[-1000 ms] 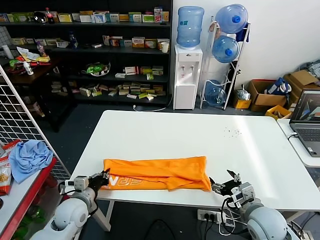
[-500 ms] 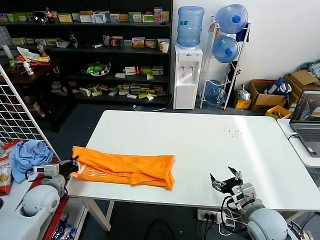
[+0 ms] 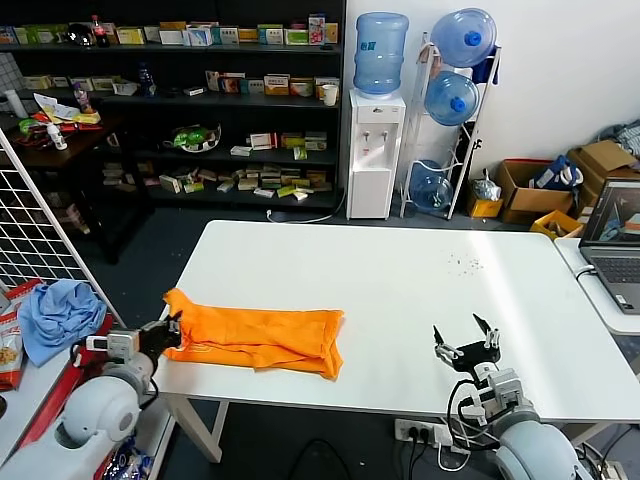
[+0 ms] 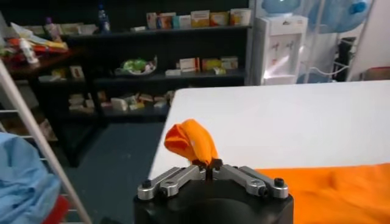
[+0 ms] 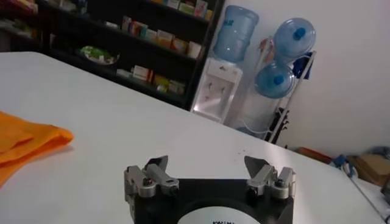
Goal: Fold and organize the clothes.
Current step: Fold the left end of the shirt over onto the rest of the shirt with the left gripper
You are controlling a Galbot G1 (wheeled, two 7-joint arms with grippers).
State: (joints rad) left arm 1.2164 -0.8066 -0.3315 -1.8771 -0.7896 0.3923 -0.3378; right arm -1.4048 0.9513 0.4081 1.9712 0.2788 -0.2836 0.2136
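Arms sit low at the near edge of the white table [image 3: 400, 290], 1 at each front corner, both reaching forward from below the tabletop. The left gripper [image 3: 168, 335] is at the table's front-left corner, its rounded grey arm housing hanging off the table's side beside the red-edged shelf. Its jaws are clenched on a bunched corner of the orange T-shirt [image 3: 258, 340]; in the left wrist view the pinched fabric stands up as a small orange peak [image 4: 191, 142] right above the closed fingers [image 4: 177, 178], with the rest of the cloth spreading away flat over the tabletop.

The T-shirt lies as a long, narrow folded band near the table's front-left edge, stretching from the left gripper toward the table's middle. Its far end stops well apart from the right gripper [image 3: 466, 345].

The right gripper is poised above the table's front-right area, released, its 2 fingers [image 5: 151, 172] spread wide with nothing between them. In the right wrist view the orange cloth [image 5: 27, 146] shows only at the left edge.

A light blue cloth [image 3: 58, 316] lies on the shelf to the robot's left.
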